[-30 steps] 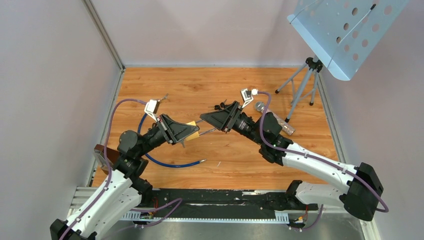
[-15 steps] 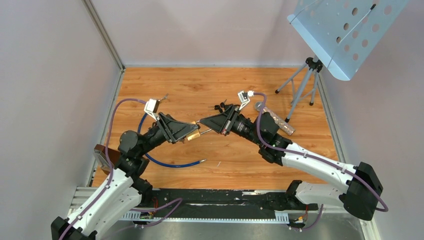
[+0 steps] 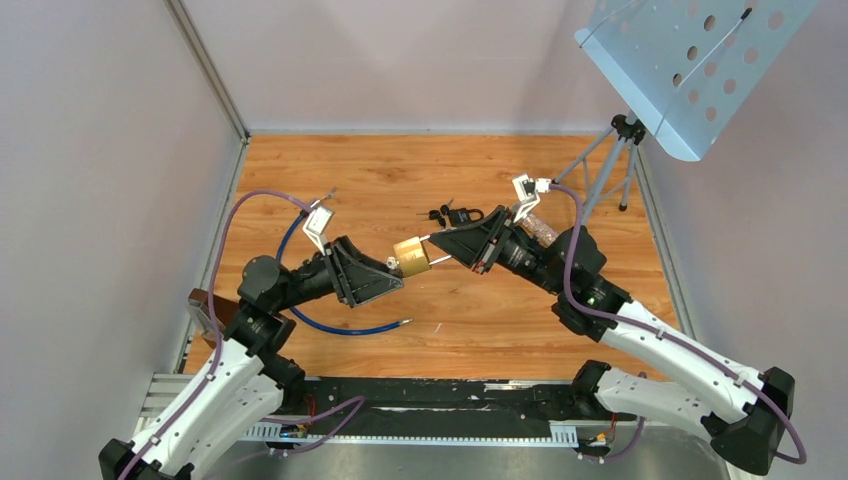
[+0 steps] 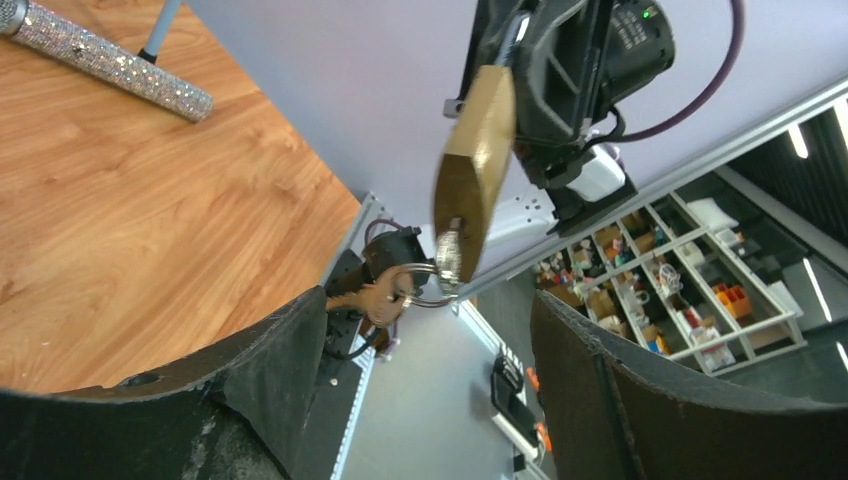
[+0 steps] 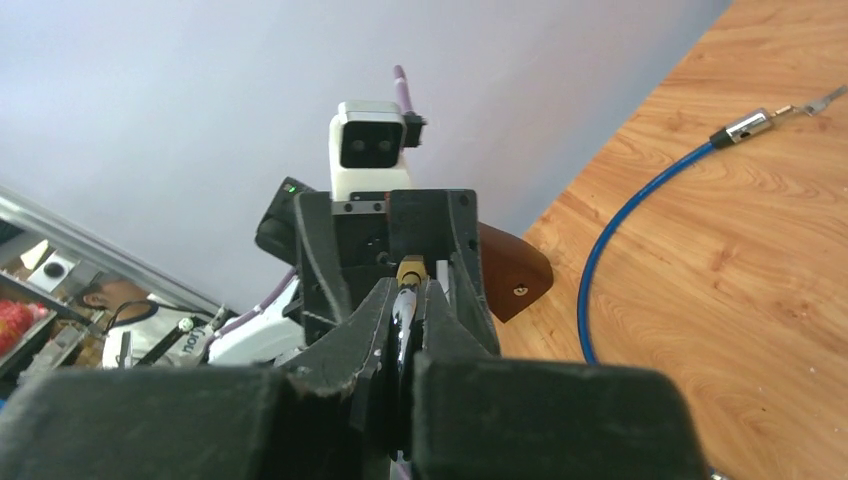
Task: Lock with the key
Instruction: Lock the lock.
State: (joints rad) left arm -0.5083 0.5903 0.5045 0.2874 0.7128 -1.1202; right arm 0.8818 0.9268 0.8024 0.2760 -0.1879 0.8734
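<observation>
Blue cable with a metal plug [image 3: 335, 323] curls on the boards under our left arm. A small black padlock with keys [image 3: 458, 213] lies beyond the grippers, and a glittery silver stick [image 4: 110, 62] lies partly hidden beneath our right arm. All three rest well apart from the brass padlock [image 3: 411, 256], which hangs in the air between the two grippers.

Our right gripper [image 5: 407, 298] is pressed together on its shackle. Our left gripper [image 4: 428, 305] is spread wide just beside the keyhole end, gripping nothing.

A silver key [image 4: 447, 252] sits in the keyhole, with a ring and a brownish second key [image 4: 375, 297] dangling from it. The lock's long axis runs from gripper to gripper, shackle toward the right one, keyhole toward the left.

Below is an orange-brown wood-grain tabletop [image 3: 400, 170] between pale lilac walls [image 3: 120, 150]. A perforated pale blue music stand [image 3: 690, 55] on a tripod occupies the far right corner.
</observation>
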